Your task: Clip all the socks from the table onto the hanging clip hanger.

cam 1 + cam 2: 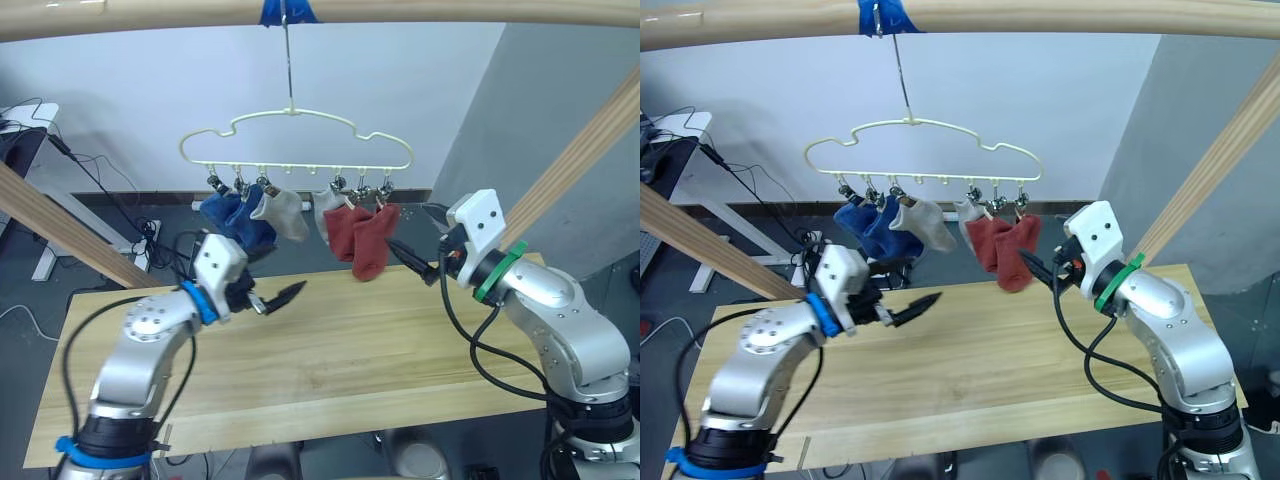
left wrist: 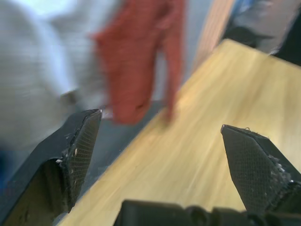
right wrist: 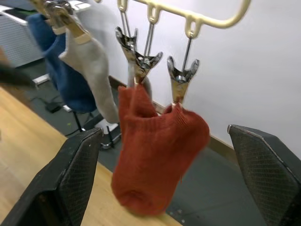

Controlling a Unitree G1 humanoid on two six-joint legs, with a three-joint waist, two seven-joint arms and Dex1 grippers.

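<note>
The pale-yellow clip hanger (image 1: 300, 125) hangs by its hook above the far edge of the table (image 1: 350, 350). Clipped along its bottom bar are two blue socks (image 1: 235, 215), two light grey socks (image 1: 285, 212) and two rust-red socks (image 1: 360, 235). The plank top holds no socks. My left gripper (image 1: 280, 298) hovers open and empty over the table, just below the blue socks. My right gripper (image 1: 420, 240) is open and empty, pointing at the red socks (image 3: 155, 150) from their right, a short way off.
A thick wooden rail with blue tape (image 1: 290, 10) carries the hanger's hook. Slanted wooden posts stand at the left (image 1: 60, 225) and right (image 1: 580, 150) of the table. Cables and a white desk (image 1: 30, 120) are on the floor at the far left.
</note>
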